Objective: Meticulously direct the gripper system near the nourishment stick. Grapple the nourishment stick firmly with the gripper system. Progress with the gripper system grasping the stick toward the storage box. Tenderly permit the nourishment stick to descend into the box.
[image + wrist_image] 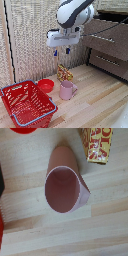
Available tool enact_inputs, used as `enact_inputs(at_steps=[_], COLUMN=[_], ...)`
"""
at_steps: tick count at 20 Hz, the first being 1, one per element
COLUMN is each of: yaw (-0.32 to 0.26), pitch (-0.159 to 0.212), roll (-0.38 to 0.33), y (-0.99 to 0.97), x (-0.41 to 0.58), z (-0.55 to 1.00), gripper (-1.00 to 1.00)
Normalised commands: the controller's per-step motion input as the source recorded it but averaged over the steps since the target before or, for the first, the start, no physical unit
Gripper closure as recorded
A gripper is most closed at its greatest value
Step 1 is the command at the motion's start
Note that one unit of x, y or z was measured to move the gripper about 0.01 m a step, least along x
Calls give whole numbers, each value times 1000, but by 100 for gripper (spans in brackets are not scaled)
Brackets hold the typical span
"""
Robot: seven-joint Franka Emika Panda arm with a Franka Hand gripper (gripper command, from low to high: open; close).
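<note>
Above the pink mug, the white, blue-fingered gripper (61,51) is held empty, fingers parted, for approach.

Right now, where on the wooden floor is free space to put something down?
Bare wood lies on the exterior view's right of the pink mug, and in front between it and the red basket. It is crowded behind, where the red bowl, snack packet and mug cluster.

Exterior view: elevated, wide. Wrist view: straight down, close. Shared: pink mug (66,90) (64,185).
</note>
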Motion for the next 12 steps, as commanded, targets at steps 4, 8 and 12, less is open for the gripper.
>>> enact_inputs(at_steps=[4,8,12], yaw=[0,1,21], pitch=[6,15,7], roll=[0,23,23], y=[-182,-407,-534], x=[309,336,144], z=[-127,-192,-265], gripper=[-100,-100,-100])
